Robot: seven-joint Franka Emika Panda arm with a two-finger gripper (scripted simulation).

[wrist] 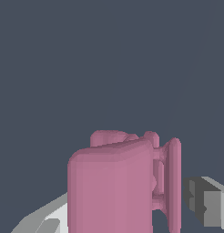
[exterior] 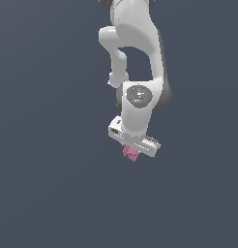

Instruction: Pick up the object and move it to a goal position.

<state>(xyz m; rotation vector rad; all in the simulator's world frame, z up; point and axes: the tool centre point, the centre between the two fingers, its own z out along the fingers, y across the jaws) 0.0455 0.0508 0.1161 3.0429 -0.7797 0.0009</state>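
One white robot claw is open around one little pink block. The block has bumpy edges.

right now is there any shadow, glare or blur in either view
Exterior view: sharp, flat lighting, soft shading on the gripper, no cast shadow under the pink object. Wrist view: no glare; the object fills the frame's lower part, edges soft.
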